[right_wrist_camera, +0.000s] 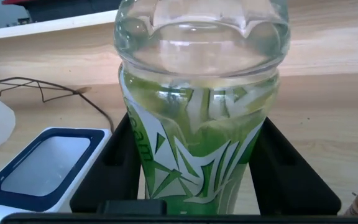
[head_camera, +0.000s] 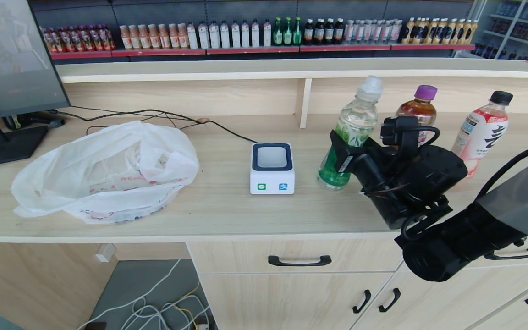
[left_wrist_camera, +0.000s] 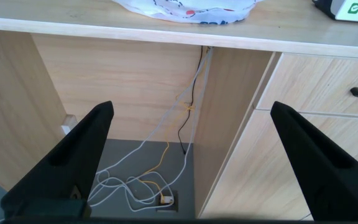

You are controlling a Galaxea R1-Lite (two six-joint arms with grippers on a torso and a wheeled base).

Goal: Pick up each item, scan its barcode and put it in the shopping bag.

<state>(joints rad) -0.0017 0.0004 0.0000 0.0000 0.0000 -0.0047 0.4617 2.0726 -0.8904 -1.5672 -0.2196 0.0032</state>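
A clear bottle with a green label [head_camera: 353,130] leans on the counter to the right of the scanner [head_camera: 272,168]. My right gripper [head_camera: 343,158] is shut on the green bottle's lower body, with a finger pressed against each side of the bottle [right_wrist_camera: 197,124]. The white shopping bag [head_camera: 108,172] lies open on the left part of the counter. My left gripper [left_wrist_camera: 191,109] hangs open and holds nothing, below the counter's front edge, facing the gap under the bag [left_wrist_camera: 185,9].
Behind my right arm stand a purple-capped tea bottle [head_camera: 422,107] and a black-capped bottle with a pink label [head_camera: 481,130]. A monitor [head_camera: 12,50] stands at the far left, with cables behind the bag. Drawers with black handles [head_camera: 299,261] lie below the counter.
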